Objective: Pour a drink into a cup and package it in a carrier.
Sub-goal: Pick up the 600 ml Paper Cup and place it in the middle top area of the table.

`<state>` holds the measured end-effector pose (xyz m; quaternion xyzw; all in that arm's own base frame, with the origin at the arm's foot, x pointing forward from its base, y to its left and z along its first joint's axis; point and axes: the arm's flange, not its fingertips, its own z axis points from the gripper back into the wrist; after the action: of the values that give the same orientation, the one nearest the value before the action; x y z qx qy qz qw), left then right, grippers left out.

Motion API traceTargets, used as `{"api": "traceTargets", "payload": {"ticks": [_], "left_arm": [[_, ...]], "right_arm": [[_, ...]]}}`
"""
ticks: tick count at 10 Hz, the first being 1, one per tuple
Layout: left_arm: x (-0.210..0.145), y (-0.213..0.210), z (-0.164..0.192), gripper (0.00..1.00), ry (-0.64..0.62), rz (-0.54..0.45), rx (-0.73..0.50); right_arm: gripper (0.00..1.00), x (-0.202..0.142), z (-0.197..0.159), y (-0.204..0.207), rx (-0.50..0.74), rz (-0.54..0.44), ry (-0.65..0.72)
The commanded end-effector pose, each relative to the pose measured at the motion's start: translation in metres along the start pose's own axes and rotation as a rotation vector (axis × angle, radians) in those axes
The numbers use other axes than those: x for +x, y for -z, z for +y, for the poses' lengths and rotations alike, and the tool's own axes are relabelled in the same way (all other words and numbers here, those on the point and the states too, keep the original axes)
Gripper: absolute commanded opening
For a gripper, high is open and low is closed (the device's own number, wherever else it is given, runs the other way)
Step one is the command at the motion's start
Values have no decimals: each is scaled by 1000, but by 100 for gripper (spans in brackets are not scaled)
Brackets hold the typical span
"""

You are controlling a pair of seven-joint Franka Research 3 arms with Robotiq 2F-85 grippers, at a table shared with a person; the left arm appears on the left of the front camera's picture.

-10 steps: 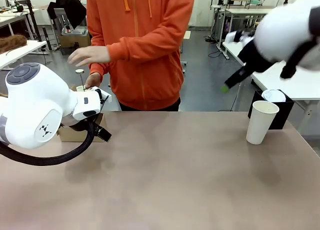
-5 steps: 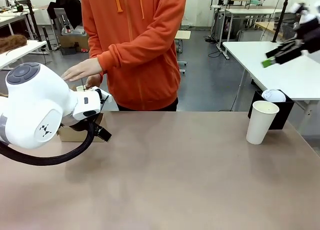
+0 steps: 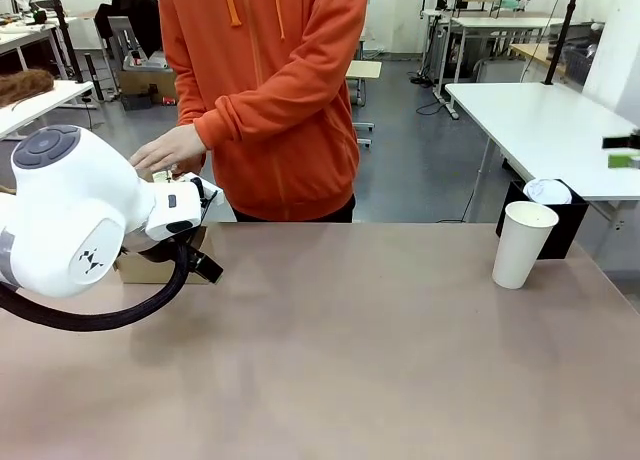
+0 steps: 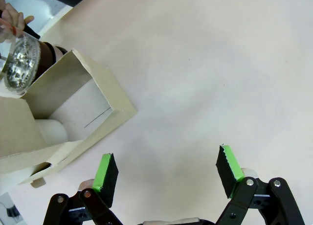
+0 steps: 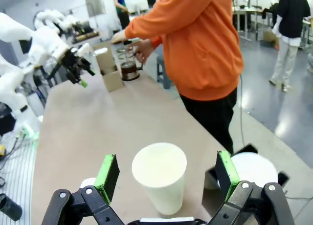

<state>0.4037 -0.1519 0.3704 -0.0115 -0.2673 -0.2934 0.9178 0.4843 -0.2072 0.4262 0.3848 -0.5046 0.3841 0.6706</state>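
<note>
Left claw (image 4: 166,159) hangs over the bare worktop (image 4: 210,63), fingers spread wide, nothing between them. Just ahead of its left finger in the wrist view sits the brown cardboard carrier (image 4: 73,107), one pocket open to the camera. Past the carrier, right against its far wall, stands the glass press pot (image 4: 22,63). The dark drink (image 4: 46,51) shows under its shiny lid, and the person's fingers (image 4: 14,24) are at its top.

The right claw (image 5: 166,161) is also wide apart and holds nothing. The white paper cup (image 5: 159,176) stands upright and lidless just ahead of it, between the lines of its two fingers but apart from both. A white lid (image 5: 254,168) lies just beyond the claw's right finger. Far ahead across the worktop are the carrier (image 5: 110,68) and the pot (image 5: 128,68), with the person's hand (image 5: 142,51) on the pot.

A second ago the right arm bulked large in the upper right of the front view. Now a green pad (image 3: 625,161) at the right edge is what remains. The person's hand (image 3: 170,148) has dropped lower. The cup (image 3: 523,245) has not moved.
</note>
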Motion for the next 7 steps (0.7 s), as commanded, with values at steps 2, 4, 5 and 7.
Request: {"api": "traceTargets", "payload": {"ticks": [2,4,5,7], "left_arm": [[0,0,0,100,0,-1,-1],[0,0,0,100,0,-1,-1],[0,0,0,100,0,-1,-1],[0,0,0,100,0,-1,-1]], "right_arm": [[100,-35,-18,-2,37,-74,-35],[100,-30,-13,0,-8,-153,-53],[100,-51,-12,-4,25,-58,6],[100,-51,-12,-4,25,-58,6]]}}
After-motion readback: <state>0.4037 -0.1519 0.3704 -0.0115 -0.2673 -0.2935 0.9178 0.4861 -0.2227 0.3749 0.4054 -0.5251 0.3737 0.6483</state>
